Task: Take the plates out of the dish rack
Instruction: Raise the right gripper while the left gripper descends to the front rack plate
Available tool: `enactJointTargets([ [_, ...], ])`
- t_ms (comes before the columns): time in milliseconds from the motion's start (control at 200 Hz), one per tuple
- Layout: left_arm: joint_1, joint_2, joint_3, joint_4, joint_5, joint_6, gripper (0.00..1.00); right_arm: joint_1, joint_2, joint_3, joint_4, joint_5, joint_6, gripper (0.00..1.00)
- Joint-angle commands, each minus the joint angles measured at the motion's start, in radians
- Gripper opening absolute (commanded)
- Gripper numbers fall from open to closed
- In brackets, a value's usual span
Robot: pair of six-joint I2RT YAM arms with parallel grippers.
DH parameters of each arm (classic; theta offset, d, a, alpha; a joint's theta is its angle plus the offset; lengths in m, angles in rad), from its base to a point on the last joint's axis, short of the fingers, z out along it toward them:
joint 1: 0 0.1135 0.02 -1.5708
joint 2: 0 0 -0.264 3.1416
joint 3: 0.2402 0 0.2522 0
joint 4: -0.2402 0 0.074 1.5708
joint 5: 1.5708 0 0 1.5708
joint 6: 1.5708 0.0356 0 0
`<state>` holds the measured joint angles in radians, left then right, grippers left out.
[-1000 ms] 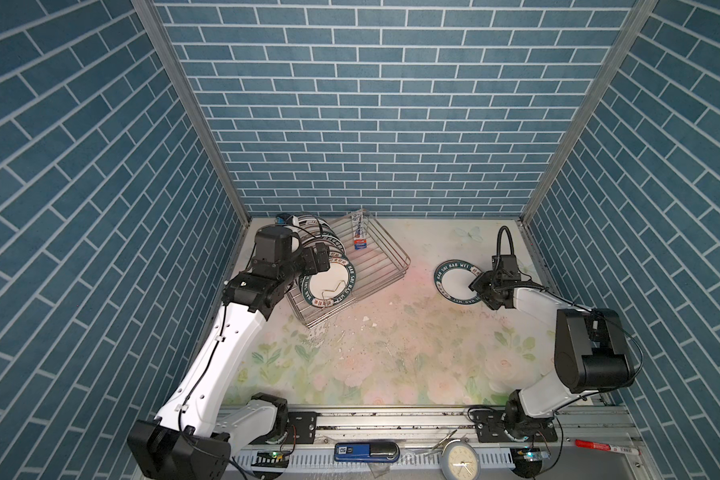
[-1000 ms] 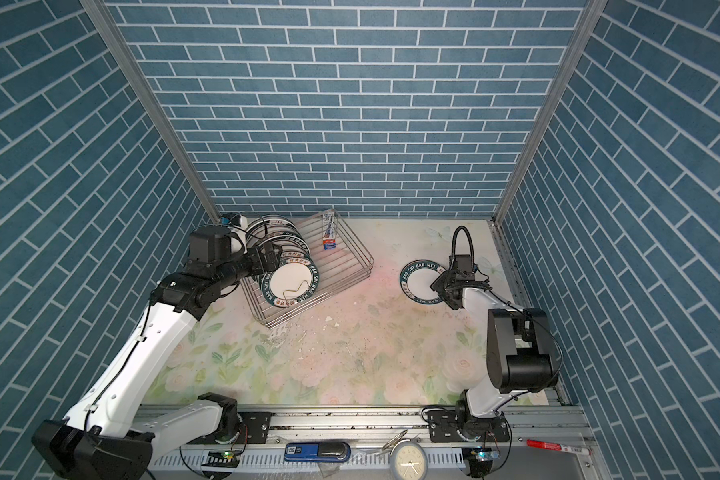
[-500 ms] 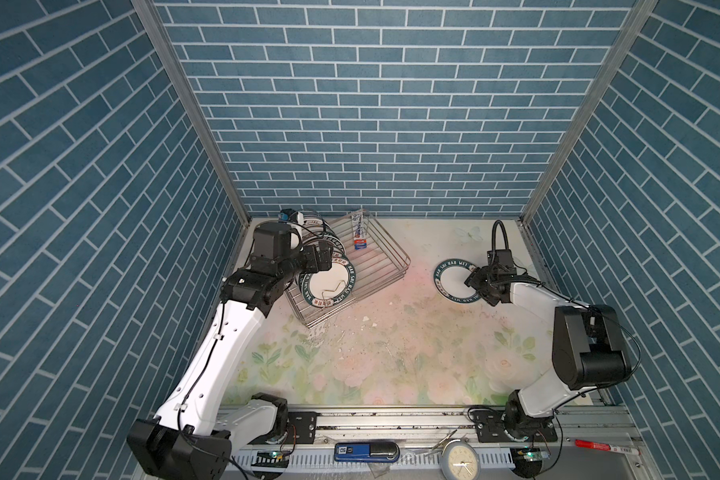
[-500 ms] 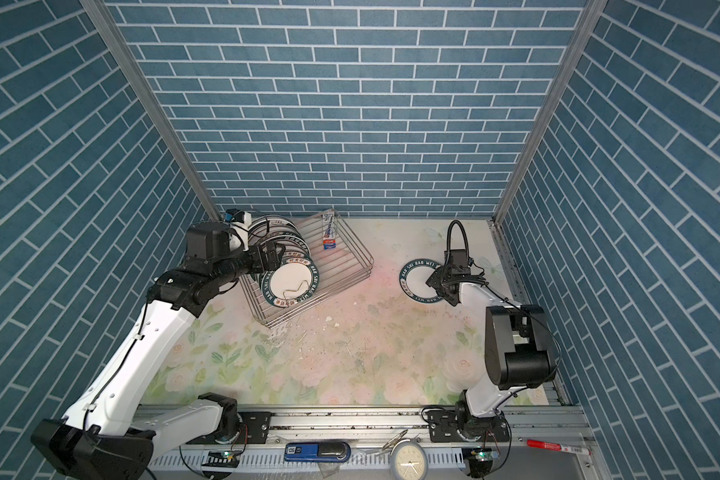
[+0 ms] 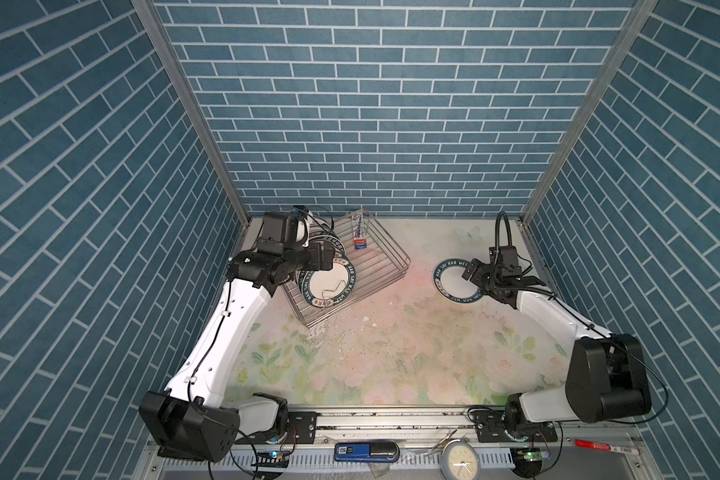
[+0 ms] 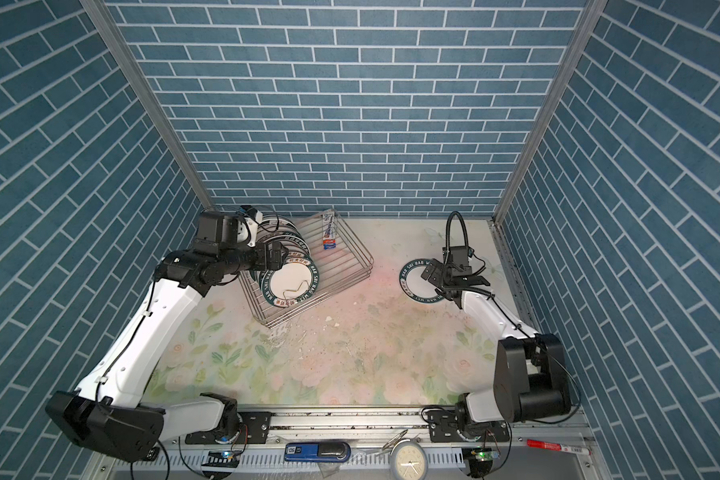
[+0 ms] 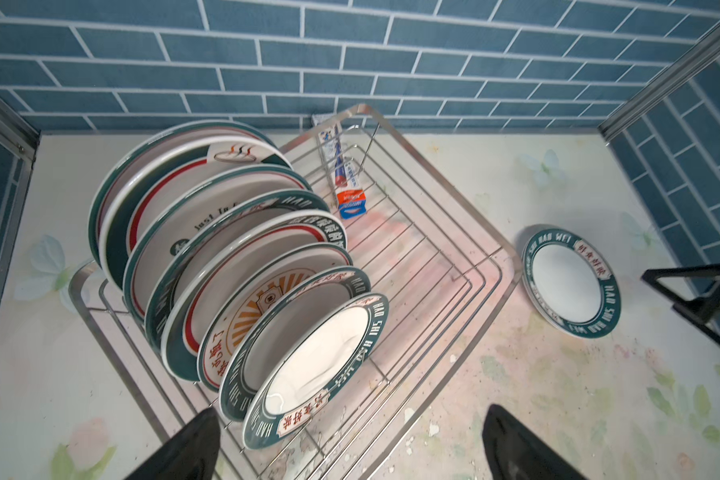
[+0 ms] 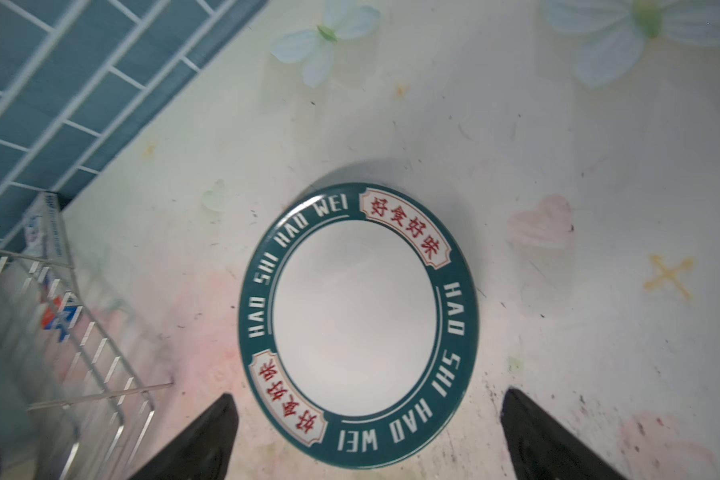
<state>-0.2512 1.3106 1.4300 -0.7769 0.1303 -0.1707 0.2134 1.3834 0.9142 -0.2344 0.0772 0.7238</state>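
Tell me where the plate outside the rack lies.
In both top views the plate lies flat on the table, right of the rack, by the right pincer.

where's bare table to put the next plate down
The widest bare stretch of table lies in front, between the dish rack, the lone flat plate and the arm bases. A narrower strip runs between rack and that plate. Crowded: the rack's left side, packed with standing plates.

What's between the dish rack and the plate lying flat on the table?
Only bare, pink-stained table separates dish rack and plate, per the left wrist view.
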Motion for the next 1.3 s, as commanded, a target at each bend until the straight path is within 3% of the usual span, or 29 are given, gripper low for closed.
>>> enactJointTargets([
  [0, -0.001, 0.085, 0.071, -0.133, -0.046, 0.055, 0.99, 0.029, -0.087, -0.021, 0.048, 0.002, -0.012, 0.99],
  [180, -0.040, 0.137, 0.090, -0.189, -0.122, 0.093, 0.99, 0.053, -0.154, -0.051, 0.095, -0.076, -0.016, 0.99],
  [470, -0.077, 0.171, 0.080, -0.214, -0.170, 0.122, 0.99, 0.057, -0.108, -0.040, 0.112, -0.206, -0.084, 0.99],
  [1295, -0.076, 0.310, 0.105, -0.202, -0.249, 0.150, 0.99, 0.057, -0.079, -0.031, 0.104, -0.241, -0.110, 0.99],
])
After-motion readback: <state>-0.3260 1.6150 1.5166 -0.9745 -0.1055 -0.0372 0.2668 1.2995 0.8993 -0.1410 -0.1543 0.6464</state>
